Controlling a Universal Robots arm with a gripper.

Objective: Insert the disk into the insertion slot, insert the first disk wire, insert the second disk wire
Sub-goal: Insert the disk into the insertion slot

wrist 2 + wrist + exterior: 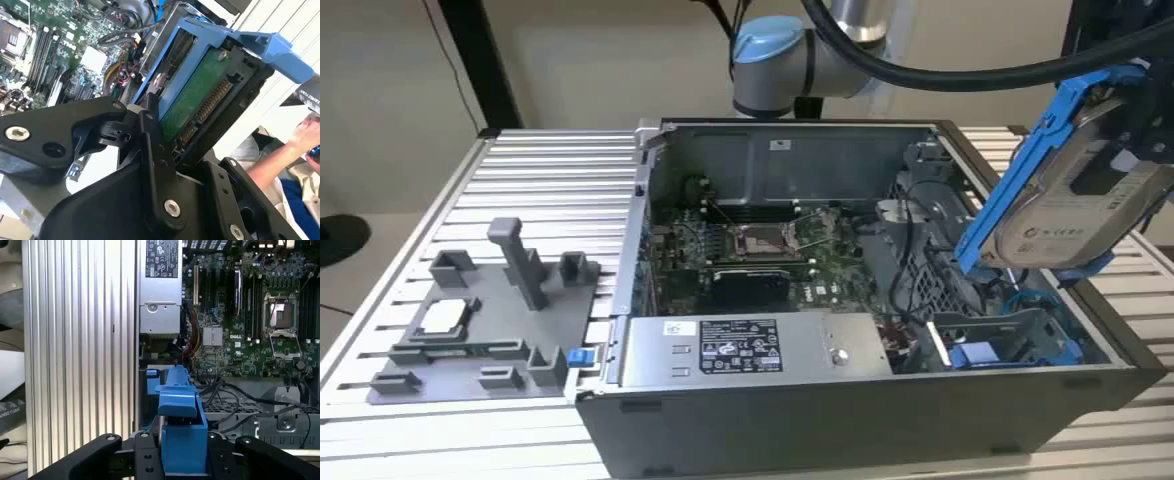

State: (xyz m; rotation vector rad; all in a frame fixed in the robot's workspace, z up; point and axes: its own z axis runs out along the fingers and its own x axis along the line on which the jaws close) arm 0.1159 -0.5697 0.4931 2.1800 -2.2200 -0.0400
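My gripper (1130, 140) is shut on the disk (1067, 205), a silver-grey drive with a white label in a blue carrier frame (1014, 170). It holds the disk tilted in the air above the open computer case, at the exterior view's right. The insertion slot (994, 335), a grey perforated cage, lies below the disk in the case's near right corner. In the second wrist view, black fingers (150, 132) clamp the disk's flat faces, and its green circuit board (197, 95) and connector face the camera. In the first wrist view the blue carrier (177, 412) sits between the fingers (145, 452), above the cage (280, 415).
The grey power supply (734, 345) lies along the case's front, with the motherboard (747, 250) behind it. Loose black cables (220, 390) run over the cage, and a blue cable (1027, 300) lies beside it. A grey fixture tray (480, 320) sits to the left. A person's hand (305, 132) is nearby.
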